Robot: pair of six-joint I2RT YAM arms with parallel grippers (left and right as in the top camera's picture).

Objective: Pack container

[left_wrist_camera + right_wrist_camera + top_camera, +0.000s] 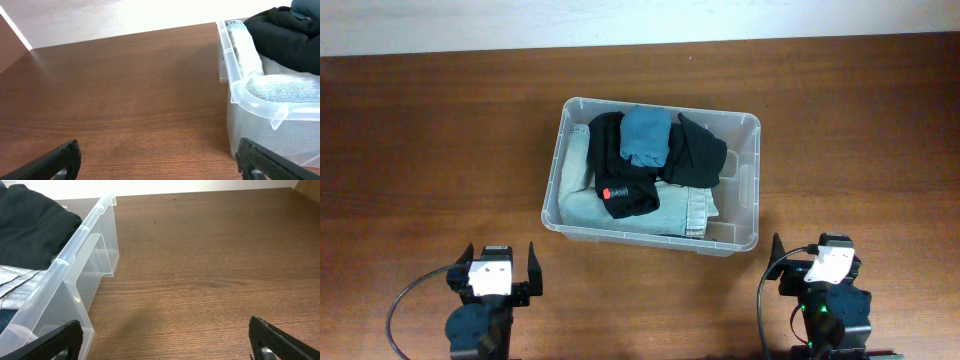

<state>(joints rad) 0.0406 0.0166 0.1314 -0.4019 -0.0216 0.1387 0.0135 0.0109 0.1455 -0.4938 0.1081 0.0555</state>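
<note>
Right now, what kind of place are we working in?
Probably a lab test bench: a wooden table, a plain white wall behind it, and a clear bin of clothes set out for packing.

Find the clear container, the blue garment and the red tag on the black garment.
container (741,188), overhead view, bare right-hand end just inside its wall.
blue garment (646,135), overhead view, middle of the folded cloth.
red tag (606,193), overhead view, centre of the tag.
</note>
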